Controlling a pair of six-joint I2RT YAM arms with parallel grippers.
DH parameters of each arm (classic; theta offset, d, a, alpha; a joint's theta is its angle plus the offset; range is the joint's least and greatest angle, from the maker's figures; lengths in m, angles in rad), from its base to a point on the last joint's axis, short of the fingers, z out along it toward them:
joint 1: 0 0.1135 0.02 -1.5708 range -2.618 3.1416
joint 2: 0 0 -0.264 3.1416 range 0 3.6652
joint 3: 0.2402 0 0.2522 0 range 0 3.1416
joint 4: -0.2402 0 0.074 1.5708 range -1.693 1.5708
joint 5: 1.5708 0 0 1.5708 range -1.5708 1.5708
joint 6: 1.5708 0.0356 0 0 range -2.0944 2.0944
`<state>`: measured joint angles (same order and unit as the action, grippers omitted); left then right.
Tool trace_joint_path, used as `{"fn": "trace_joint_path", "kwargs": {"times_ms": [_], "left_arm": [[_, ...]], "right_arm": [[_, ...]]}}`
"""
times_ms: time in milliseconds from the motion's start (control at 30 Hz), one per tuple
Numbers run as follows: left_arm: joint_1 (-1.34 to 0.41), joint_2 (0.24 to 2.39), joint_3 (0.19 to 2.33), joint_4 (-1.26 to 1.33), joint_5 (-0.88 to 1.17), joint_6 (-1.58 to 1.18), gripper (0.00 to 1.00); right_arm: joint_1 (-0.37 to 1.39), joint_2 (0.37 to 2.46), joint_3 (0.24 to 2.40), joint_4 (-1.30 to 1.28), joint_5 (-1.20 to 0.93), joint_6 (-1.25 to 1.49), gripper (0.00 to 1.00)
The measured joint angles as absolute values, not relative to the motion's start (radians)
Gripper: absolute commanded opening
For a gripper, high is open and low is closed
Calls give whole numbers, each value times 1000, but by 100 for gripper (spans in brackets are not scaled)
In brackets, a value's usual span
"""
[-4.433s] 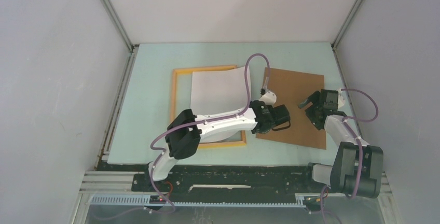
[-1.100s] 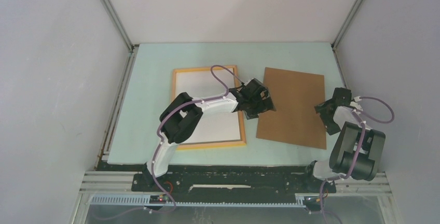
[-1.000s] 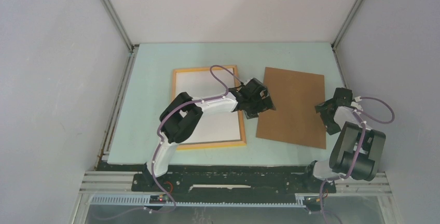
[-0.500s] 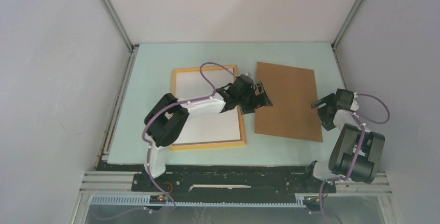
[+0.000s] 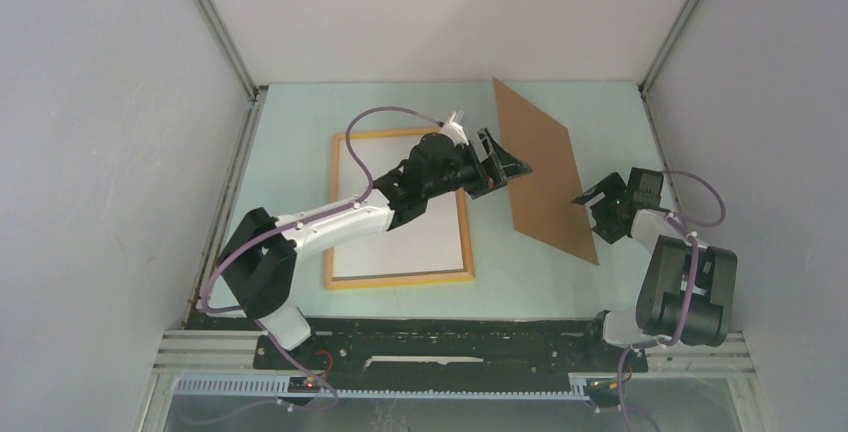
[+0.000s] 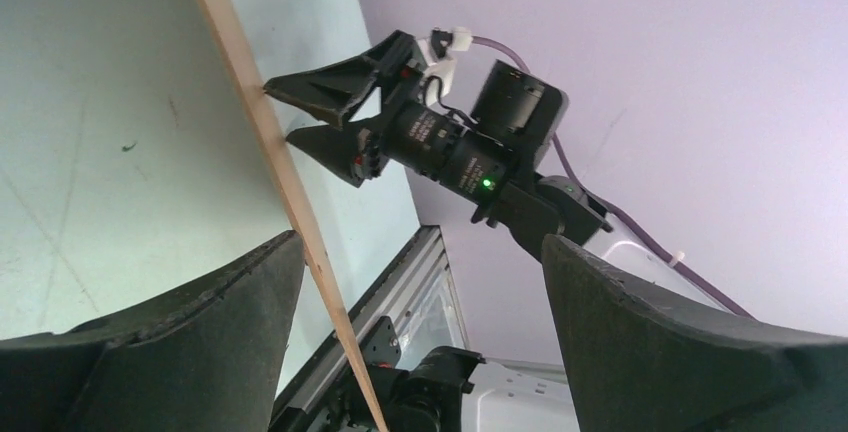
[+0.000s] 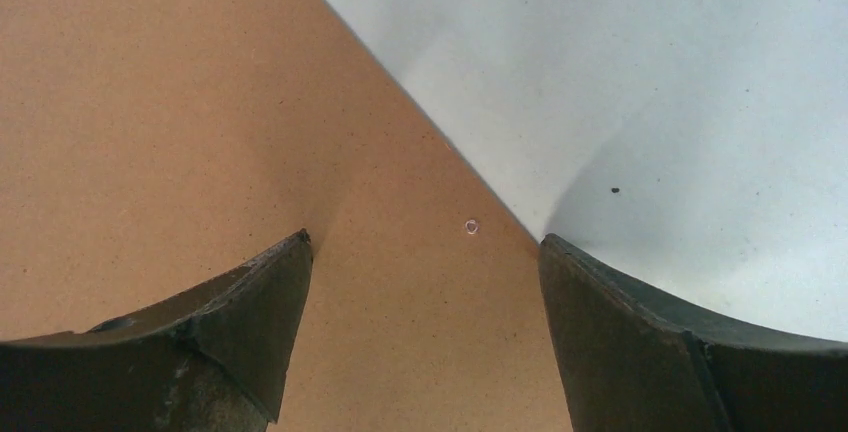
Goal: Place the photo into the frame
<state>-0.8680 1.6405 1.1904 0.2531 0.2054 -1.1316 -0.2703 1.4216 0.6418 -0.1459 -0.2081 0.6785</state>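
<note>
On the left part of the pale green table [image 5: 290, 202] lies the frame [image 5: 400, 279], flat. It has 4 thin rails of orange-yellow wood. Its long sides run from my side of the table toward the back wall, and its 2 short sides are near and far. It sits just a bit crooked.

The photo [image 5: 420, 247] lies flat inside the frame, with its long sides going the same way. I see only its plain white back, not the picture side. My left arm reaches over it and hides part of it.

Next comes my left gripper [image 6: 420, 240], by the frame's far right corner. Its 2 fingers are wide apart. The thin edge of the brown board [image 5: 540, 177] runs between them, closer to 1 finger. The board is tipped up on a slant, not flat.

At the board's right side is my right gripper [image 7: 425, 237]. Its 2 fingers are wide apart too, and the brown board shows between them.
</note>
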Motion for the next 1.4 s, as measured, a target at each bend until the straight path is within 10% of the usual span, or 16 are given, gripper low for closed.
{"fn": "trace_joint_path", "kwargs": {"times_ms": [467, 1167, 1400], "left_arm": [[-856, 1646, 1179, 165, 97, -1162, 39], [-866, 1734, 1134, 438, 178, -1343, 28], [-876, 1734, 1194, 123, 108, -1254, 6]], "right_arm": [[-265, 1422, 641, -142, -212, 667, 90], [-259, 1433, 641, -102, -257, 689, 90], [-247, 1434, 641, -107, -276, 686, 90]]}}
